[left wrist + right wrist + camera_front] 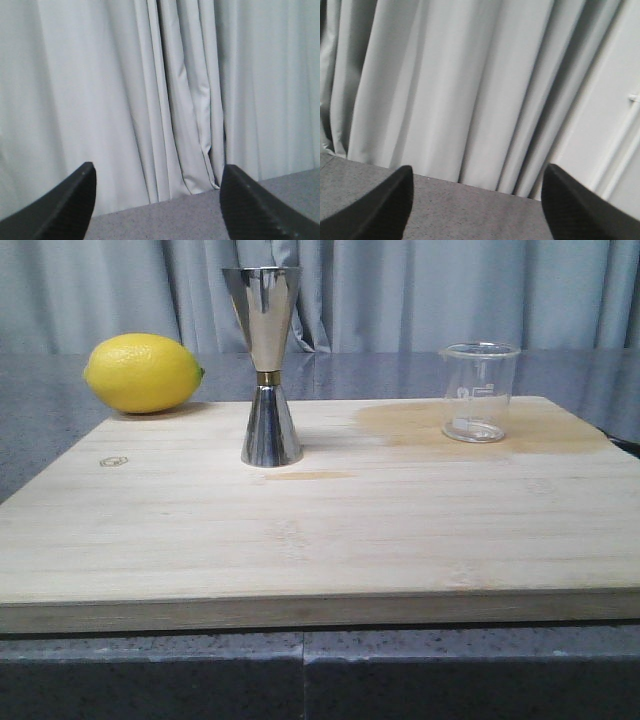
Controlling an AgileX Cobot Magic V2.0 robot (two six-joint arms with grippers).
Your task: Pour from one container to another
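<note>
A small clear glass beaker (479, 392) with faint white markings stands upright at the back right of the wooden board (320, 530). The tall shiny steel jigger (268, 366), hourglass-shaped with a gold band at its waist, stands upright near the board's back middle. Neither arm shows in the front view. My left gripper (157, 200) is open, its dark fingers wide apart with only curtain and grey counter between them. My right gripper (476, 202) is open too, facing curtain and counter. Neither wrist view shows the beaker or the jigger.
A yellow lemon (143, 373) lies on the board's back left corner. A darker damp-looking patch (420, 425) spreads on the board around the beaker. Grey curtains (400, 290) hang behind the counter.
</note>
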